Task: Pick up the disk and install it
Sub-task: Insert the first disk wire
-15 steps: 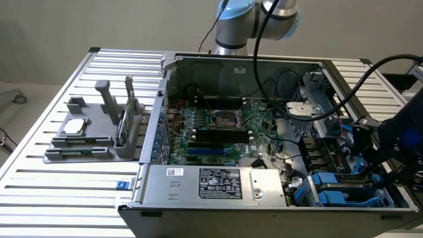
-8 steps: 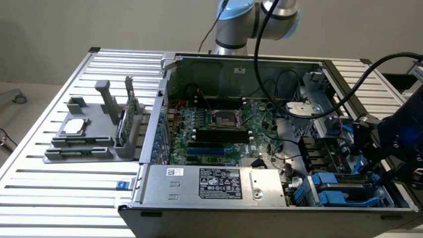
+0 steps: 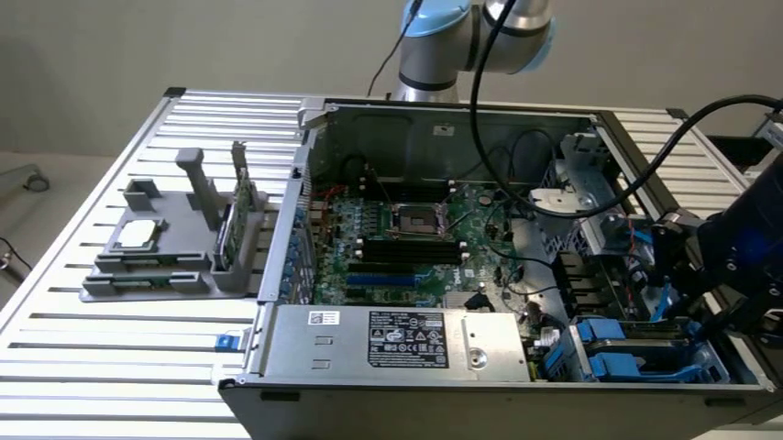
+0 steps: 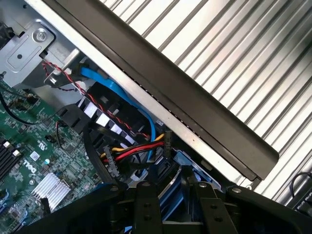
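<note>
My gripper (image 3: 685, 298) hangs low inside the open computer case (image 3: 428, 115), at the exterior view's right, just above the blue drive cage (image 3: 636, 353). In the wrist view its two dark fingers (image 4: 146, 204) stand close together around a narrow blue-edged slab, the disk (image 4: 171, 183), seen edge-on. The gripper (image 4: 173, 190) is shut on it. The disk's label and silver face are hidden. Under the dark wrist in the exterior view, a pale blue strip of cable shows.
Red, yellow and blue cables (image 4: 131, 146) run close beside the fingers. The case's black side wall (image 4: 195, 112) lies just past them. A power supply (image 3: 391, 339) and motherboard (image 3: 404, 238) sit in the case. A grey fixture (image 3: 159, 266) with a small chip (image 3: 138, 234) stands on the slatted table (image 3: 98, 357).
</note>
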Motion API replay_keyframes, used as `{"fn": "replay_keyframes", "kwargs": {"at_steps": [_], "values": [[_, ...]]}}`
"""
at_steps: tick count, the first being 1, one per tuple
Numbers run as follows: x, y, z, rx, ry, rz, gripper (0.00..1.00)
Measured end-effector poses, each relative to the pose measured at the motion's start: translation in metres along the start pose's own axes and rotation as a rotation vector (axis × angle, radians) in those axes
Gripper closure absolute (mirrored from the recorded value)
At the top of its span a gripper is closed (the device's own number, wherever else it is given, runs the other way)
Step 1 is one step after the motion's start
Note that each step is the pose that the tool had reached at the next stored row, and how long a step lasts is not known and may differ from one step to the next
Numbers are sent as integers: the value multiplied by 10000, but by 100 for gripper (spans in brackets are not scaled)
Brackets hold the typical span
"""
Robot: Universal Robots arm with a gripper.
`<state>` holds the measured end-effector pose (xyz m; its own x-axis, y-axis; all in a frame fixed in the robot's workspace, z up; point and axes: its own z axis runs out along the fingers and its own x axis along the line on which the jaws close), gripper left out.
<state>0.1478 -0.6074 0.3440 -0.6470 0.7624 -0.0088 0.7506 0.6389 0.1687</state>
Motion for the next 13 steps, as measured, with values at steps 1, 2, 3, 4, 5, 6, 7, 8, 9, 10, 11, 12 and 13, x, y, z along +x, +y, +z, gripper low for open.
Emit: {"fn": "replay_keyframes", "kwargs": {"at_steps": [1,2,3,4,5,6,7,8,9,10,11,12,13], "values": [[0,0,0,0,0,0,67],[0,0,0,0,0,1,67],[4,3,1,1,-1,6,67],[13,10,2,0,-1,10,67],[22,18,3,1,-3,14,67],[32,27,5,0,-3,23,67],[40,33,6,0,-5,31,67],[44,38,6,1,-7,39,67],[45,44,8,0,-5,41,67],[41,51,9,1,-7,41,67],[37,57,10,1,-7,43,67],[33,64,11,1,-8,44,67],[29,72,13,1,-8,45,67]]}}
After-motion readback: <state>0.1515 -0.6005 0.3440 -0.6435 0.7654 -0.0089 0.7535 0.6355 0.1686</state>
